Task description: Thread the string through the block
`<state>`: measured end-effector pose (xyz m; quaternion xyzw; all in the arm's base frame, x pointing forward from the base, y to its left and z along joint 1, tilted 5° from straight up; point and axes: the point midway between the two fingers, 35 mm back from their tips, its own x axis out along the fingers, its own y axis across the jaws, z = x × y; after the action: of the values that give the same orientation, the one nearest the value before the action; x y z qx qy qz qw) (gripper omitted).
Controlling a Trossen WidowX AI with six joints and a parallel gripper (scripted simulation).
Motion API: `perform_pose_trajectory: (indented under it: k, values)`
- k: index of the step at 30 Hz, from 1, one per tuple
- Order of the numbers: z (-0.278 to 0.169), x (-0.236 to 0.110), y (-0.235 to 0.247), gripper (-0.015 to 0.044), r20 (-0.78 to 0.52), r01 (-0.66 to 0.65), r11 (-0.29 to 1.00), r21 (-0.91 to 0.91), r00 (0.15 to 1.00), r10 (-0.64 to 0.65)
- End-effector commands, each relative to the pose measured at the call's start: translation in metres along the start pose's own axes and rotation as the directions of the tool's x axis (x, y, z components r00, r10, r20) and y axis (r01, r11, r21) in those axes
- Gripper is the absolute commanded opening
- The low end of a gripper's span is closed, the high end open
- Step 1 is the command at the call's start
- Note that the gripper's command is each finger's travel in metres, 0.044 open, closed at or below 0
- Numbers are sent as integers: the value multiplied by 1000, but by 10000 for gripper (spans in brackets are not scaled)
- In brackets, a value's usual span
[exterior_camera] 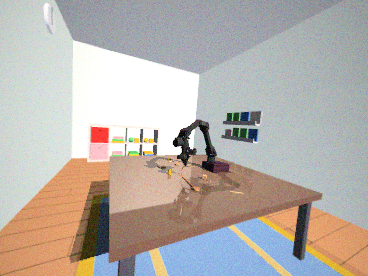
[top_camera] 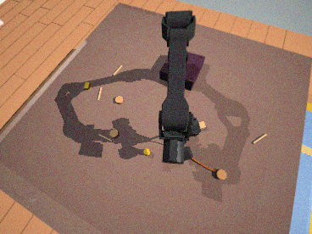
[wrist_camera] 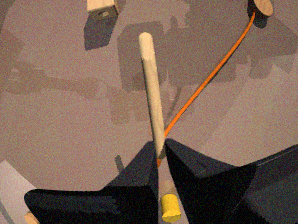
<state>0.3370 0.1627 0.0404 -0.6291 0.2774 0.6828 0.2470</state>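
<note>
Top view: arm reaches out from its purple base (top_camera: pixel 196 68) over the brown table (top_camera: pixel 263 85). Tool (top_camera: pixel 173 152) hangs above mid-table, its tips hidden under the wrist. Orange string (top_camera: pixel 199 163) runs from under the tool to the button (top_camera: pixel 220 174). Block (top_camera: pixel 202 125) sits just beside the wrist. Loose sticks lie at (top_camera: pixel 259 138), (top_camera: pixel 99 93) and (top_camera: pixel 118 69); small yellow pieces at (top_camera: pixel 147 152) and (top_camera: pixel 86 86); discs at (top_camera: pixel 119 99) and (top_camera: pixel 114 133).

Exterior view: arm (exterior_camera: pixel 195 131) bends over the table (exterior_camera: pixel 150 220); shelf unit (exterior_camera: pixel 158 136) stands at the far wall. Tool too small to judge.

Wrist view: tool (wrist_camera: pixel 161 145) pinches the stick (wrist_camera: pixel 152 83) near its lower end, fingers nearly together. Stick points up-frame, its tip near the block (wrist_camera: pixel 101 0), not touching. String (wrist_camera: pixel 212 76) leads from the grip to the button (wrist_camera: pixel 261 4). Yellow piece (wrist_camera: pixel 170 208) shows below the fingers.
</note>
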Motion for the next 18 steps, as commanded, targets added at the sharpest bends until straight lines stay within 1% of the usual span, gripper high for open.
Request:
perform_pose_trajectory:
  k: [1,18]
  values:
    - [2,4,0,0,-25,4,1000,4,1000,-3]
    - [12,25,-4,0,-114,21,1000,13,993,-19]
